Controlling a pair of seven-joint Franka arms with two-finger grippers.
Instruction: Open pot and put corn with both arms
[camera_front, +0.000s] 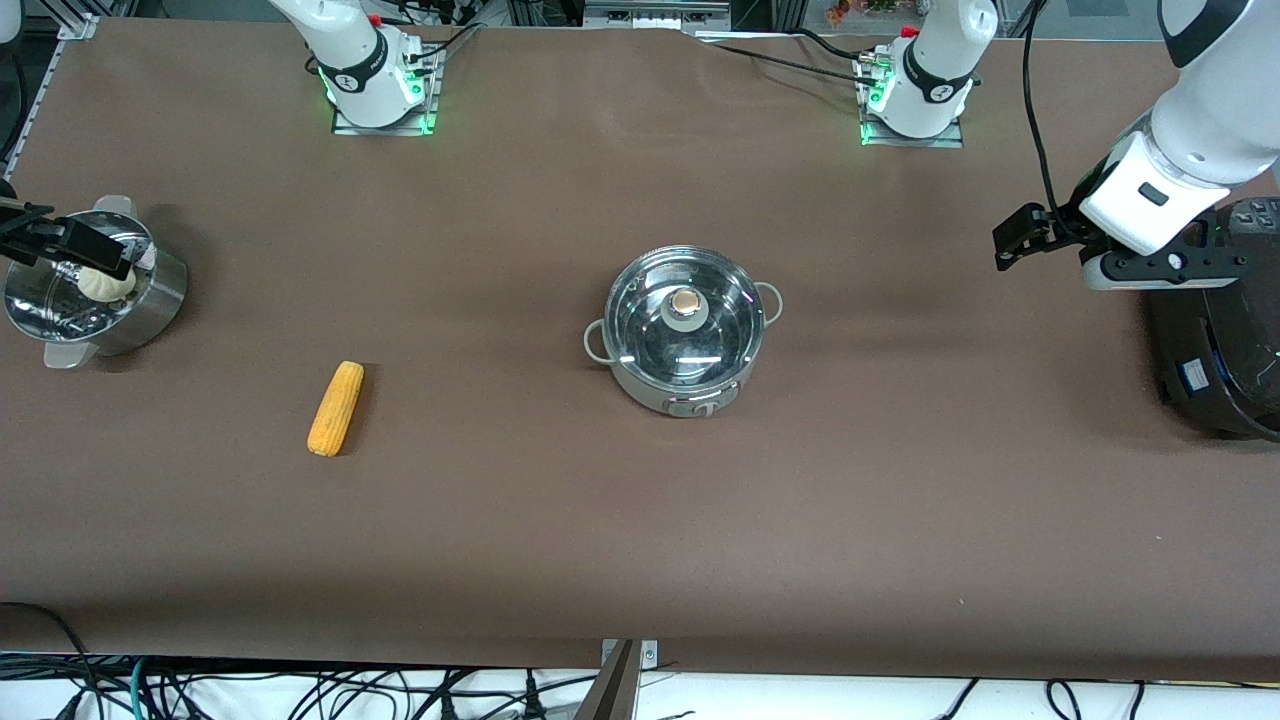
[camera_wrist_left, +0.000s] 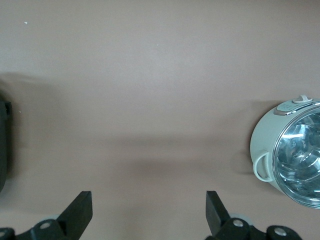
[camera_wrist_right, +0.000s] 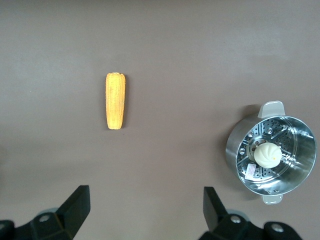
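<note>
the pot (camera_front: 684, 332) stands near the middle of the table (camera_front: 560, 540), its glass lid (camera_front: 686, 322) on and the tan knob (camera_front: 685, 300) at the lid's centre. a grey loop handle shows on each side, and a small knob sits on the wall that faces the front camera. in the left wrist view the pot (camera_wrist_left: 292, 152) shows only partly, at the picture's edge, with one loop handle and part of the lid visible.

the corn (camera_front: 335, 408) lies flat on the bare table toward the right arm's end, somewhat nearer to the front camera than the pot and well apart from it. the right wrist view shows the corn (camera_wrist_right: 115, 101) lying alone with nothing touching it.

a steel steamer pot (camera_front: 95, 285) with a round white bun (camera_front: 105, 283) in it stands at the right arm's end of the table, farther from the front camera than the corn. a large black cooker (camera_front: 1215, 330) stands at the left arm's end.

the left gripper (camera_front: 1015, 240) hangs in the air over bare table beside the black cooker, between the cooker and the pot; its fingers (camera_wrist_left: 80, 210) are spread wide with nothing between them. the right gripper (camera_front: 60, 245) hangs over bare table beside the steamer pot, its fingers (camera_wrist_right: 77, 205) likewise spread wide and holding nothing.
</note>
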